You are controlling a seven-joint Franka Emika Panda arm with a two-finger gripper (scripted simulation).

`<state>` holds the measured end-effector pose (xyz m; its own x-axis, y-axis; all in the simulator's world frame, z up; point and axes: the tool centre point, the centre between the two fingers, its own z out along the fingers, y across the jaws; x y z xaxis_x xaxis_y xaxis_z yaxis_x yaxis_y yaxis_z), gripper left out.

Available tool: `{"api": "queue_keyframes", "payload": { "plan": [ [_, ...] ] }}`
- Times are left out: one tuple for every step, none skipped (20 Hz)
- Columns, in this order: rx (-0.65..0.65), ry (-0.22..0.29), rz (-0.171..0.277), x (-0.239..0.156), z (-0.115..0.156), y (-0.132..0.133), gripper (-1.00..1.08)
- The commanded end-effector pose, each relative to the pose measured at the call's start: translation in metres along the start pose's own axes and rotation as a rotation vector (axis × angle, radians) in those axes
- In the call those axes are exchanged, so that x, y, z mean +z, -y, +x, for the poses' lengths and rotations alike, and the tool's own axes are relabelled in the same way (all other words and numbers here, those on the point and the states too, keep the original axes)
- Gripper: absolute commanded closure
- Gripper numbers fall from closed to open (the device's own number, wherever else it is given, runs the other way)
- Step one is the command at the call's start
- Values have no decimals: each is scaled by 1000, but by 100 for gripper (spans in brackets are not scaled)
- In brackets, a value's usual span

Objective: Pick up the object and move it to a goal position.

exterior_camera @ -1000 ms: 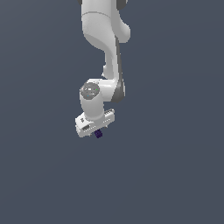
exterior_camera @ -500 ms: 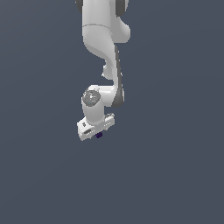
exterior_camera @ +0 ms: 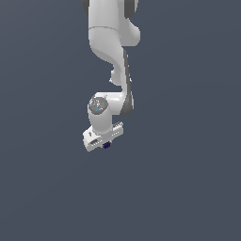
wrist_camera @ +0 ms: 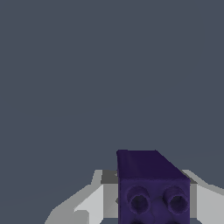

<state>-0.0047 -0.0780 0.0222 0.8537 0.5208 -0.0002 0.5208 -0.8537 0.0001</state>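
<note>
A white arm point(exterior_camera: 113, 42) is seen reaching down from the upper edge of the exterior view against a plain grey-blue background. At its lower end the tool point(exterior_camera: 106, 145) is tilted, with its white body set at a slant. A small dark purple block point(exterior_camera: 107, 145) is seen directly under the tool, touching its lower edge and much smaller than the tool itself. In the wrist view the block point(wrist_camera: 151, 186) is shown close up, with white parts of the tool on both sides of it and two round sockets visible on its near face. The block is clamped between the two sides of the tool. No surface can be made out beneath the block in either view.
</note>
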Motion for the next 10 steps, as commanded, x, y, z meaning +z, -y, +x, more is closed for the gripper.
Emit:
{"api": "queue_keyframes", "payload": {
  "plan": [
    [-1, 0, 0, 0, 0, 0, 108],
    [-1, 0, 0, 0, 0, 0, 108],
    [-1, 0, 0, -1, 0, 0, 108],
    [-1, 0, 0, -2, 0, 0, 108],
    [-1, 0, 0, -4, -1, 0, 108],
    [-1, 0, 0, -6, -1, 1, 108],
    [-1, 0, 0, -9, -2, 1, 108],
    [-1, 0, 0, -12, -2, 1, 108],
    [-1, 0, 0, -15, -3, 1, 108],
    [-1, 0, 0, -20, -4, 1, 108]
  ]
}}
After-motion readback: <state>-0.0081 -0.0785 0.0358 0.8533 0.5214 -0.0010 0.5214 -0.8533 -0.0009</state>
